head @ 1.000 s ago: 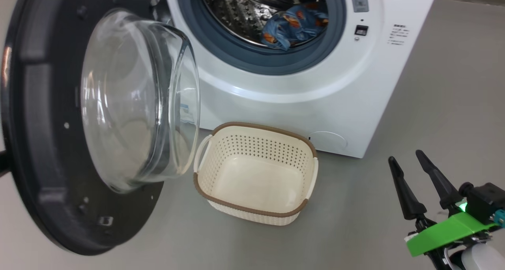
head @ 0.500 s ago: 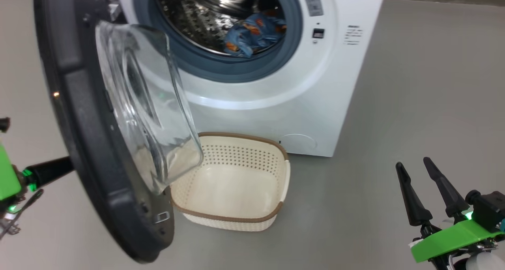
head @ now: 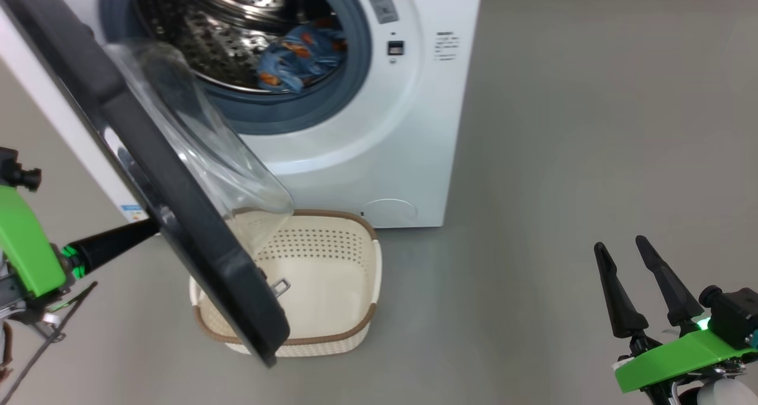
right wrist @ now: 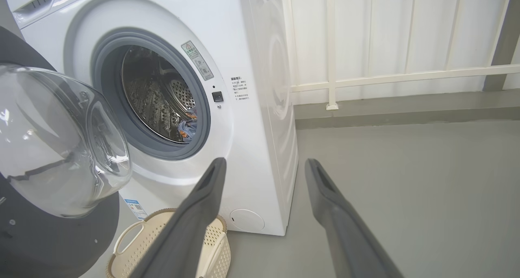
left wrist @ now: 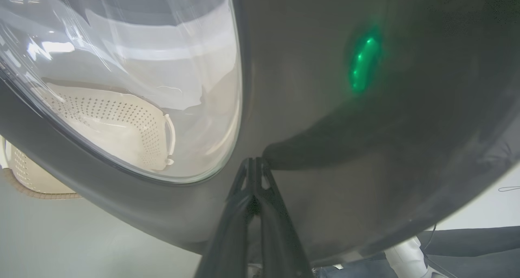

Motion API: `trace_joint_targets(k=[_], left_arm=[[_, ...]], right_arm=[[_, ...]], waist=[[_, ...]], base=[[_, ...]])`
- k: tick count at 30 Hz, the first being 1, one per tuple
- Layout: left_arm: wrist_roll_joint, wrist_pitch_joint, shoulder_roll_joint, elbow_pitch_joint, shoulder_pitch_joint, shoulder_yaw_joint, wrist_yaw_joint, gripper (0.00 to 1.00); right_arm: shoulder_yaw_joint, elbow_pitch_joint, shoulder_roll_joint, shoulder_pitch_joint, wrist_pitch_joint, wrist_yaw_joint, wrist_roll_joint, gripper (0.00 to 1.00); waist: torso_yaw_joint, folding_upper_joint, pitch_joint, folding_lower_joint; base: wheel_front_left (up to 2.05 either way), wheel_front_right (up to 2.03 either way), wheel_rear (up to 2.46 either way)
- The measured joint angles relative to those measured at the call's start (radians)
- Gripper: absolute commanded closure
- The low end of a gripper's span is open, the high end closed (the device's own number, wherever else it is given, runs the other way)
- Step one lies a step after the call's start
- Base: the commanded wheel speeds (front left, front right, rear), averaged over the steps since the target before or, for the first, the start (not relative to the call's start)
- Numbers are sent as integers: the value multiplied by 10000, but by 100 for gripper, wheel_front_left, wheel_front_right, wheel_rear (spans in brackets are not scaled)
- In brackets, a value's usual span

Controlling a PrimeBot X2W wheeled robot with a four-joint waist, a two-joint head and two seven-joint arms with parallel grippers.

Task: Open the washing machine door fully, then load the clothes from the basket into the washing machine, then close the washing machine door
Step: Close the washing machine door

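- Head view: the washing machine door (head: 195, 239) stands partly open and edge-on, and its glass bowl overlaps the left part of the basket (head: 368, 257).
- The left arm's dark fingers run in behind the door's black rim; contact is hidden here.
- Left wrist view: the left gripper (left wrist: 254, 164) has its fingers pressed together with nothing pinched, tips against the door's dark outer face just beside the glass. The basket's perforated wall is seen through that glass.
- Right wrist view: the washing machine (right wrist: 252, 119) shows its side panel, with a white railing (right wrist: 331, 83) behind.
- The right gripper (head: 620, 245) has its fingers spread over the grey floor (head: 562, 156), well apart from the machine.
- The steel drum (head: 195, 38) holds the clothes (head: 296, 55), bunched at its front lower edge near the grey-blue seal (head: 284, 112).
- The basket stands on the floor just before the machine, its bare cream bottom exposed.
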Motion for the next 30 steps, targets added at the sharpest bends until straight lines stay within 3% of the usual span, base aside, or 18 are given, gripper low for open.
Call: trace_joint_targets(k=[19,30], left_arm=[[1034,-1862,-560,431,-538,-134,0,100],[1312,-2389,-742,614,-860,-265,-2,100]], right_arm=[[-224,-86,290,-17,0,2,-25,0],[-343,-111,416,-21,0,2,-79,0]], waist=[[-1827,0,421,1],[-2398,0,667,1]], base=[[0,0,0],[0,0,0]])
